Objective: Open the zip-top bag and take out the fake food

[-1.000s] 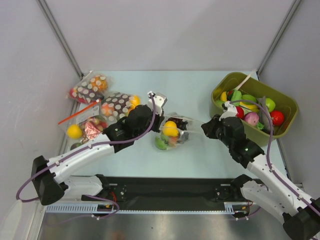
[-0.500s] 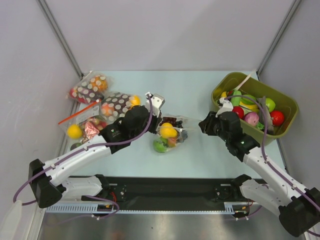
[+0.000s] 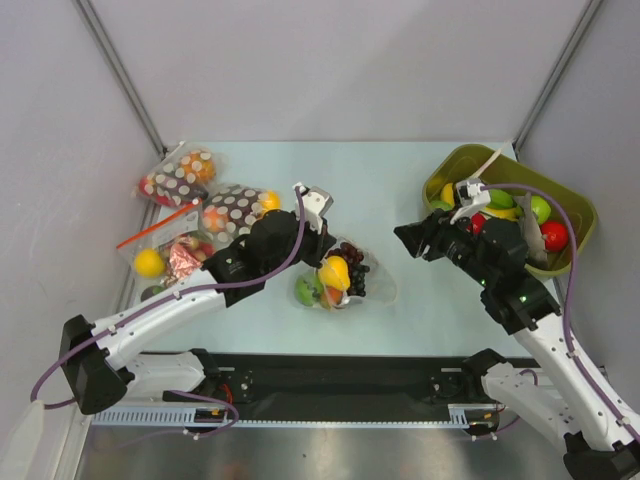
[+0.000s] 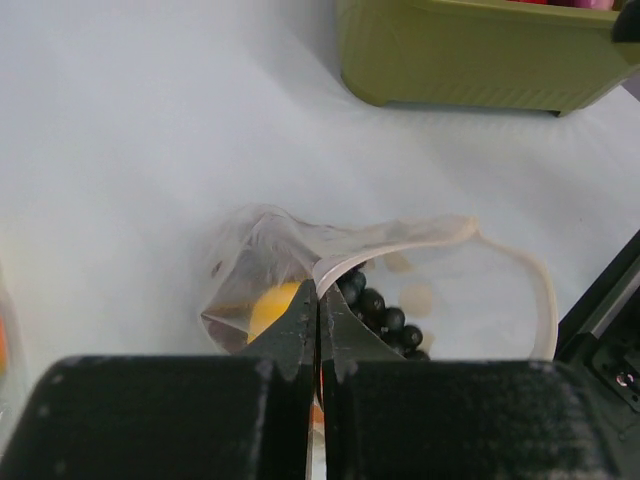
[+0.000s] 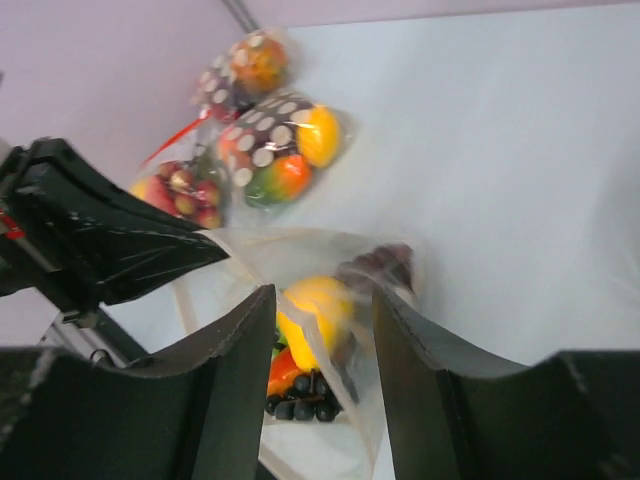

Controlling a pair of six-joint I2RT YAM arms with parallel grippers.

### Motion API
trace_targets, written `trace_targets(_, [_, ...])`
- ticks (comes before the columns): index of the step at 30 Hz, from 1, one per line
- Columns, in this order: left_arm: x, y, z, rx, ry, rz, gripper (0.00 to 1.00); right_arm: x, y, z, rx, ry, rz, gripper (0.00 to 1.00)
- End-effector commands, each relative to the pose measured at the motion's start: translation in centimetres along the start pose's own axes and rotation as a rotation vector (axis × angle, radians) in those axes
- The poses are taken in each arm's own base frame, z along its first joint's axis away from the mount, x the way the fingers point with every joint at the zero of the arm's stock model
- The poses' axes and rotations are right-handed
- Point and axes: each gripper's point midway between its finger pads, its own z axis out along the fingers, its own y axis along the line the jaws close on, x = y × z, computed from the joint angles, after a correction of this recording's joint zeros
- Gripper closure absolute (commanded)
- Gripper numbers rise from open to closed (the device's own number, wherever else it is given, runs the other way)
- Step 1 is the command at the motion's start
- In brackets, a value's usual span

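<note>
Far left on the pale table (image 3: 400, 180), other bags of toy food lie in a cluster: two dark brown white-dotted bags (image 3: 232, 208) and, nearer, a bag with a red zip strip (image 3: 165, 248).

Right of them, the left arm reaches towards the middle of the table. The left gripper (image 4: 318, 300) is closed tight, pinching the rim of the zip-top bag (image 3: 372, 285) between its fingertips. This clear, crinkly bag hangs over the table near the middle, just right of and below that gripper. In the left wrist view its mouth stands open in a wide loop.

The fake food is inside the bag. A green round fruit (image 3: 305, 290) sits at its left end. Next comes a yellow pear-like fruit (image 3: 336, 270), with a small orange-red piece (image 3: 331, 297) just nearer. A dark purple grape bunch (image 3: 350, 262) lies to the right.

Further right, clear of the bag, the right gripper (image 5: 322, 295) points towards it. Its jaws are apart and hold nothing.

Far right, an olive-green bin (image 3: 440, 185) holds more toy fruit.
</note>
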Motion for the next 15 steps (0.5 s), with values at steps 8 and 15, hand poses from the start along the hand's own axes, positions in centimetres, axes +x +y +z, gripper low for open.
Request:
trace_targets(8, [-1.7,-0.9,0.4,0.041,-0.077,-0.066,1.0,6.8,6.7,2.7,-0.256,0.227,-0.019,0.55])
trace_targets(15, [-0.4,-0.8,1.2,0.041,-0.052,-0.071,1.0,9.1,8.8,0.6,-0.258,0.223,-0.036,0.55])
